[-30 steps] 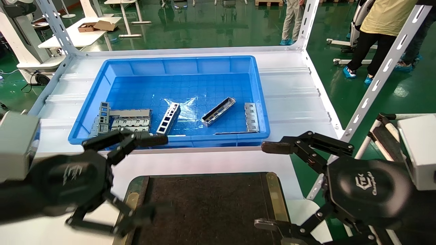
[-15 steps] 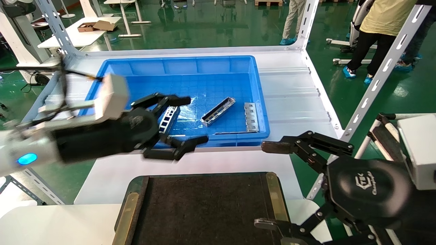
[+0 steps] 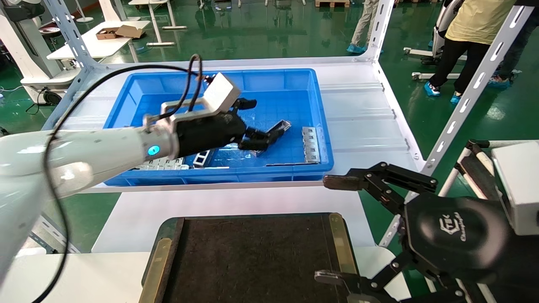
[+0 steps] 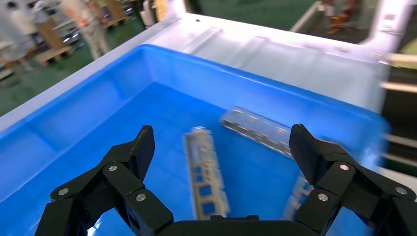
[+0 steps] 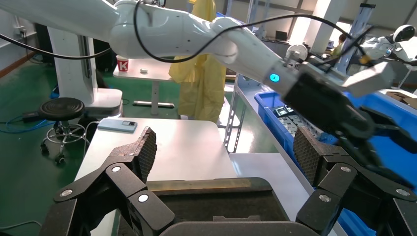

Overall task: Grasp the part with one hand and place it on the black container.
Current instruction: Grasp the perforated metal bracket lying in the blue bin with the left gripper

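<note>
in the head view the left gripper (image 3: 261, 122) reaches over the blue bin (image 3: 320, 126), fingers spread wide and holding nothing, right above the channel-shaped part (image 3: 281, 126), which lies tilted on the bin floor. a flat slotted plate (image 3: 310, 145) lies just beside it. the black container (image 3: 252, 256) sits near the robot, and the right gripper (image 3: 337, 229) hangs beside it, open and empty.

in the left wrist view the part (image 4: 205, 172) lies between the spread fingers (image 4: 140, 147).

in the right wrist view the right gripper's open fingers (image 5: 142, 147) hang over the black container (image 5: 206, 204).
</note>
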